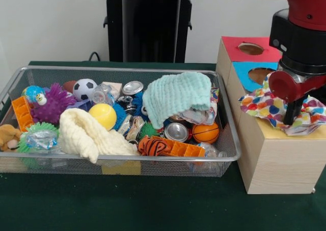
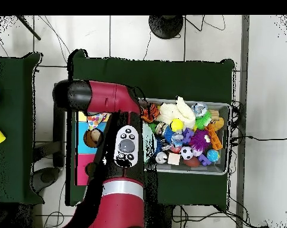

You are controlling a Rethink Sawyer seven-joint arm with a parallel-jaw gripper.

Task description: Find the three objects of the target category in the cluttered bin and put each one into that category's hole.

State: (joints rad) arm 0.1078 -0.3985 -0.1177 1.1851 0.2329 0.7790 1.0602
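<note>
A soft white polka-dotted fabric piece (image 1: 272, 108) (image 2: 96, 119), speckled in many colours, is lying crumpled over the yellow-topped box (image 1: 285, 157), where the claw (image 1: 290, 116) is pressing into it; grip unclear.

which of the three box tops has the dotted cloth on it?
The yellow-topped box, nearest the camera in the front view. The dotted cloth covers its top under the gripper; the red and blue tops' holes show bare.

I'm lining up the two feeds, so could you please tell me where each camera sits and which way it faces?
Front view: across the table, facing the robot; red arm lowers its claw onto polka-dot fabric atop the yellow-topped box.
Overhead view: above, looking straight down; arm covers the boxes.
Shared: wire bin, arm, fabric.
</note>
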